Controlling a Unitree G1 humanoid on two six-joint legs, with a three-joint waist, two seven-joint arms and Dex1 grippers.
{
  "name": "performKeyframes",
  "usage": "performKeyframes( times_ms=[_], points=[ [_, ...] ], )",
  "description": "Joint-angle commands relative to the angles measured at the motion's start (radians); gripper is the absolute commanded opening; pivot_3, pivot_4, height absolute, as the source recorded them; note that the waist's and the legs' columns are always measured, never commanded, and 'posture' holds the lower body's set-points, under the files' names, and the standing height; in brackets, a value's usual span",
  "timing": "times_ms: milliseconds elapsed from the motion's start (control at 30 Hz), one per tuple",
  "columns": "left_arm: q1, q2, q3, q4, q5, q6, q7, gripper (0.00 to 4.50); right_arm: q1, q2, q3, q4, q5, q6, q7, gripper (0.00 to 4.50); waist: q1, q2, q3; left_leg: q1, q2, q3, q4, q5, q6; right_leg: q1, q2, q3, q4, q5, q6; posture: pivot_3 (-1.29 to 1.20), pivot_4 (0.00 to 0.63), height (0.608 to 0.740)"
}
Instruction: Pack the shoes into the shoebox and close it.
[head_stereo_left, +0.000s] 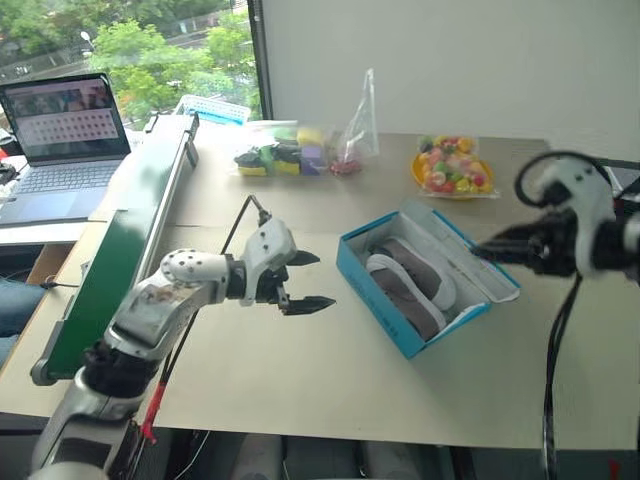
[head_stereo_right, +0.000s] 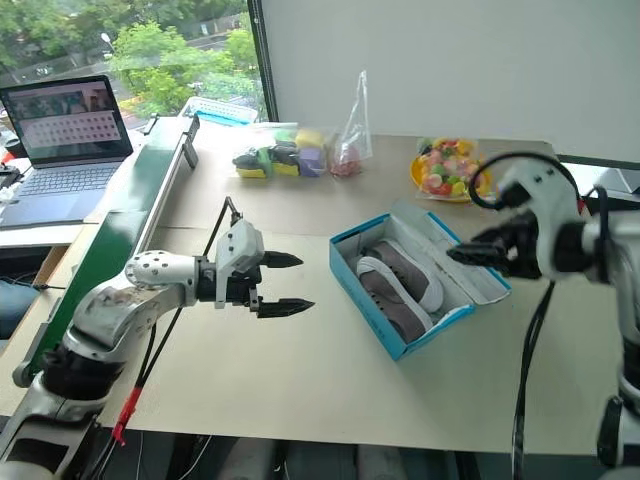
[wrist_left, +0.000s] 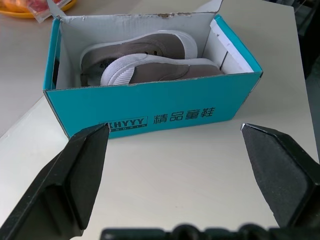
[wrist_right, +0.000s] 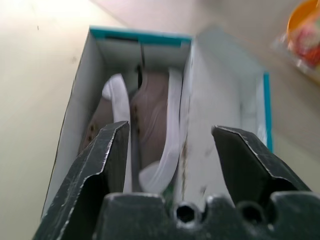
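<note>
Fingers (head_stereo_left: 318, 301) of the left end effector (head_stereo_left: 312, 279) are spreading wide and empty above the bench (head_stereo_left: 300, 380), beside the shoebox (head_stereo_left: 400, 325). Both shoes (head_stereo_left: 410, 280) are lying inside it, the lid (head_stereo_left: 478, 262) folding back open. To the right, the right end effector (wrist_right: 170, 132) is hovering with its jaws apart, gripping nothing.

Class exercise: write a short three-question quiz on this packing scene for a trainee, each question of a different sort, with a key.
1. True or false: both shoes lie inside the shoebox.
2. Is the lid A) shut or B) open?
3. Which gripper has its jaws wide apart beside the box, holding nothing?

Key: 1 true. 2 B, it is folded back on the right side. 3 the left gripper; the right gripper hovers over the lid.
</note>
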Motion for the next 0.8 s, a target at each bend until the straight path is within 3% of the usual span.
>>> performKeyframes(
  times_ms=[33,167,400,533,800],
  points=[
    [-0.064,-0.008,-0.009,0.048,0.019,-0.048,-0.074,4.5,0.219,0.039,-0.3,-0.171,0.07,0.081,-0.016,1.43,-0.006,0.0,0.0,0.0,0.0,0.0,0.0,0.0,0.0,0.0,0.0,0.001,0.0,0.0,0.0,0.0,0.15,0.74],
    [-0.109,-0.005,-0.024,0.133,0.057,-0.084,-0.132,4.5,0.493,0.234,-0.427,-0.231,0.067,0.01,-0.072,0.02,-0.009,0.0,0.0,0.003,0.001,-0.001,0.0,0.0,0.001,0.004,0.001,-0.001,-0.001,0.0,0.0,0.0,0.15,0.74],
    [-0.141,0.005,0.011,0.16,0.057,-0.057,-0.161,4.5,0.619,0.473,-0.435,-0.05,0.082,-0.187,-0.185,0.01,-0.028,0.002,-0.001,0.005,0.0,0.001,0.001,0.0,0.001,0.005,0.001,0.003,0.0,0.0,0.002,0.0,0.15,0.74],
    [-0.108,0.063,0.046,0.1,0.047,-0.003,-0.161,4.5,0.485,0.639,-0.399,0.232,0.078,-0.373,-0.311,0.01,-0.046,0.002,-0.001,0.006,0.001,0.001,-0.001,0.0,0.001,0.006,0.002,0.003,0.0,0.0,0.001,0.0,0.15,0.74],
    [-0.06,0.117,0.106,0.009,0.018,0.073,-0.136,4.5,0.425,0.669,-0.356,0.524,0.108,-0.609,-0.369,0.01,-0.036,0.007,0.001,0.005,0.001,0.001,-0.002,0.0,0.001,0.005,0.001,0.003,0.0,-0.001,0.002,0.0,0.15,0.74]
  ],
)
